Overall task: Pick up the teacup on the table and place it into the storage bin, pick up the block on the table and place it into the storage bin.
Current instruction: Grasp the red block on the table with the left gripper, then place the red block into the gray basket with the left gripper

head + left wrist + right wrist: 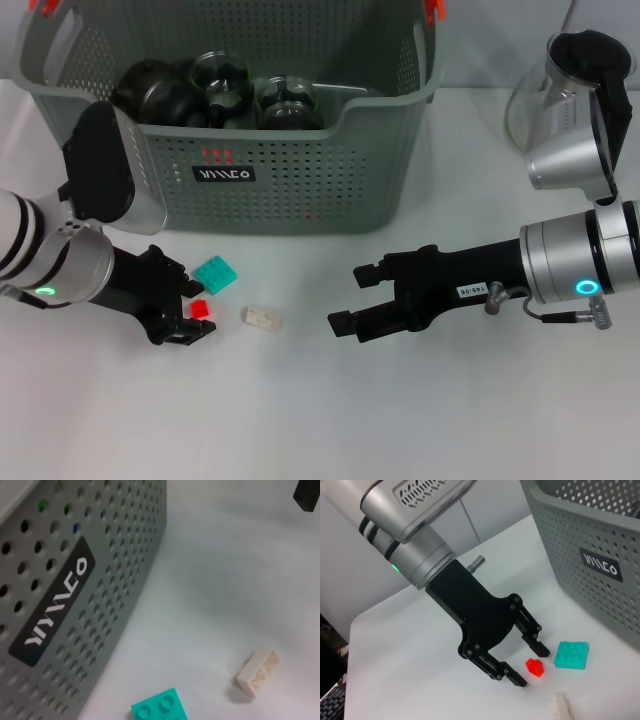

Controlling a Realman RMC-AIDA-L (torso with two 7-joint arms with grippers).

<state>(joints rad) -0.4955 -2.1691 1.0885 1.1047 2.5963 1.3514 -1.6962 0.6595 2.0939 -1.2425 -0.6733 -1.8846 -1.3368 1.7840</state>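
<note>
Left hand [190,312] low over white table [320,420], fingers half open around small red block [199,309], gripping nothing. Teal block [215,273] and cream block [262,318] just beside. Grey-green perforated storage bin [290,180] behind, holding dark teacups [222,80]. Right hand [350,298] open, empty, hovering near cream block.

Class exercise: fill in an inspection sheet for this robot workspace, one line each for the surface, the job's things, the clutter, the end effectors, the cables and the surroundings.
Surface: white table.
Job's things: storage bin at the back holds dark and glass cups; red block, teal block and cream block lie on the table in front of it.
Clutter: glass teapot at back right, outside the bin.
End effectors: left end effector open around the red block; right end effector open, empty, right of the cream block.
Cables: a thin cable at the right wrist.
Surroundings: a keyboard and dark clutter beyond the table edge.
</note>
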